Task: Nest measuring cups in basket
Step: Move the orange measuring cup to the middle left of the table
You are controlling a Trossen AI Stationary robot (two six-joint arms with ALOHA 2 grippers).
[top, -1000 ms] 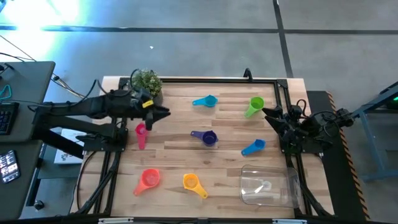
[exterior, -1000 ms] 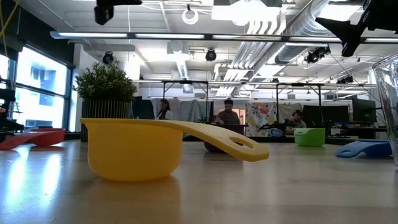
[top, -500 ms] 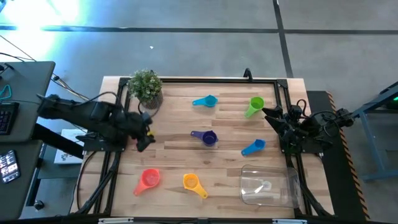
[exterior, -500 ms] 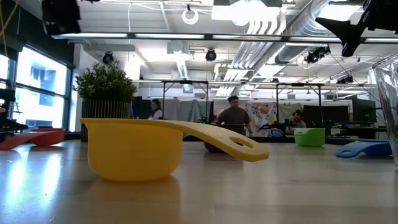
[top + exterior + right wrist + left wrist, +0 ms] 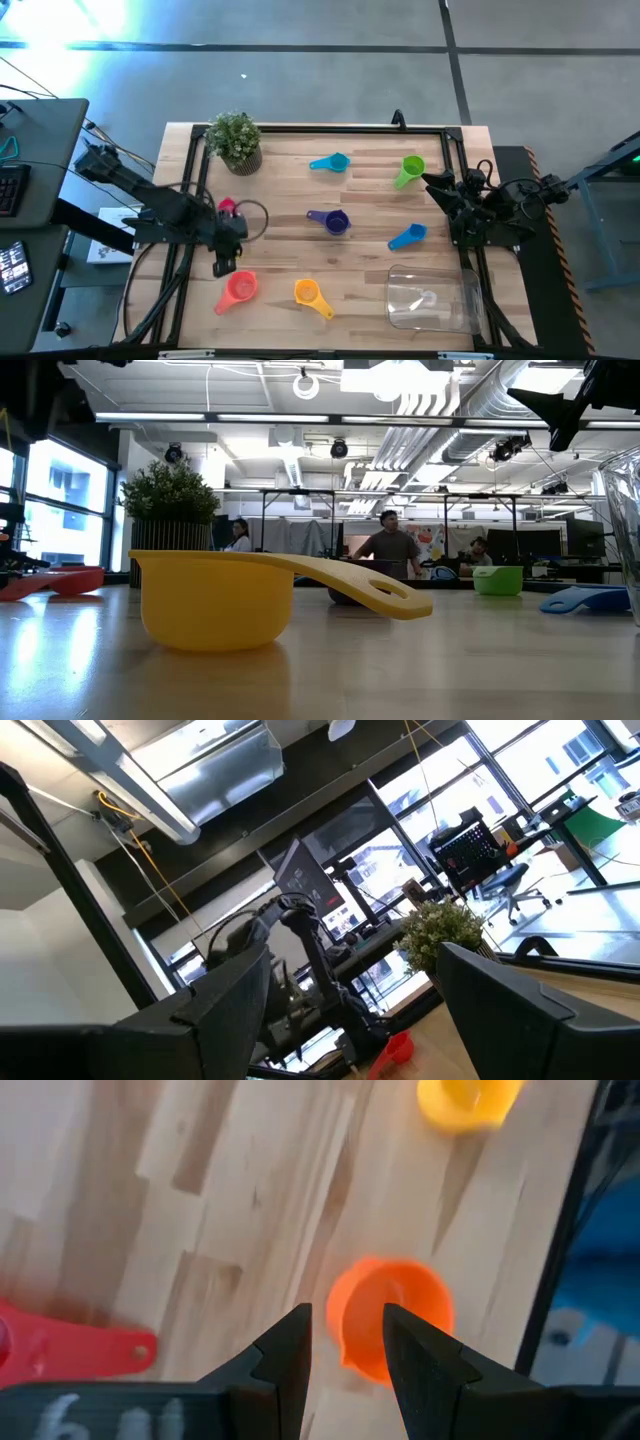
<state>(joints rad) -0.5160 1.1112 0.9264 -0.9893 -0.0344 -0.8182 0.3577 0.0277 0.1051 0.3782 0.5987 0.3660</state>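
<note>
Several measuring cups lie apart on the wooden table: orange (image 5: 240, 288), yellow (image 5: 308, 294), pink (image 5: 227, 206), purple (image 5: 333, 221), teal (image 5: 331, 162), green (image 5: 409, 170) and blue (image 5: 407, 236). The clear basket (image 5: 432, 298) stands at the near right. My left gripper (image 5: 222, 267) points steeply down well above the table, beside the orange cup (image 5: 392, 1318), open by a narrow gap (image 5: 347, 1348) with nothing in it. My right gripper (image 5: 438, 186) waits open at the right edge, tipped upward (image 5: 355, 955).
A potted plant (image 5: 236, 140) stands at the far left corner. A dark frame rail (image 5: 330, 128) runs round the table's edges. Bare wood lies between the cups. In the low view the yellow cup (image 5: 215, 600) fills the foreground; people move in the room behind.
My left gripper has swung from beside the plant toward the table's near edge and down, tipping from nearly level to pointing steeply down, and now stands by the orange cup. The cups have not moved.
</note>
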